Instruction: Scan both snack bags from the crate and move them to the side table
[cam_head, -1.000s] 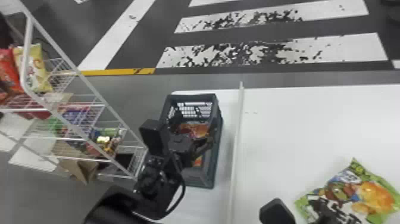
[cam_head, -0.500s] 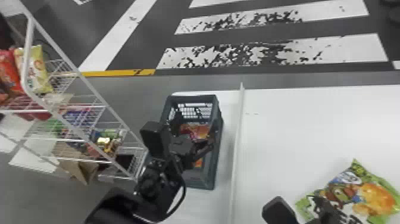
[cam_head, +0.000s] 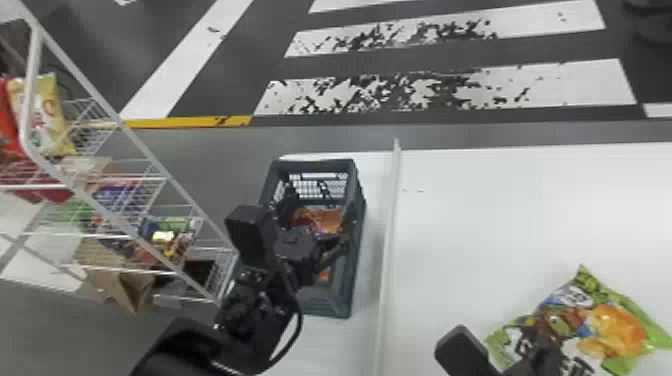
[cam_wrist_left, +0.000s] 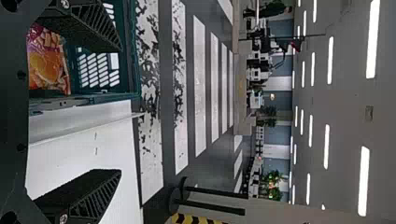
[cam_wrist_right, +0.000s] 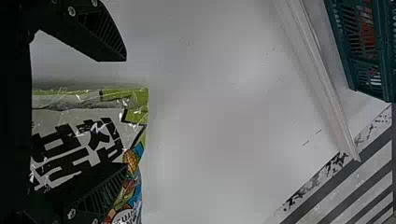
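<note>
My left gripper (cam_head: 317, 226) stands at the dark green crate (cam_head: 327, 302), open, its hand over the crate's near part. Inside the crate lies an orange and red snack bag (cam_head: 327, 219). From the left wrist view, the left gripper (cam_wrist_left: 121, 110) has its fingers spread, and the snack bag (cam_wrist_left: 46, 60) rests against the crate wall. On the white table at right is a green snack bag (cam_head: 617, 327) with dark lettering. My right gripper (cam_head: 502, 350) is open at that bag's left edge. Seen by the right wrist, the right gripper (cam_wrist_right: 126, 113) has one finger over the green bag (cam_wrist_right: 134, 112) and the other beside it.
A raised pale strip (cam_head: 390, 240) runs across the white table (cam_head: 475, 215) between the crate and the green bag. To the left stands a white wire rack (cam_head: 150, 175) stocked with snack packets. Beyond the table is dark floor with white stripes.
My left gripper has stayed where it was over the crate. The green bag lies where it was.
</note>
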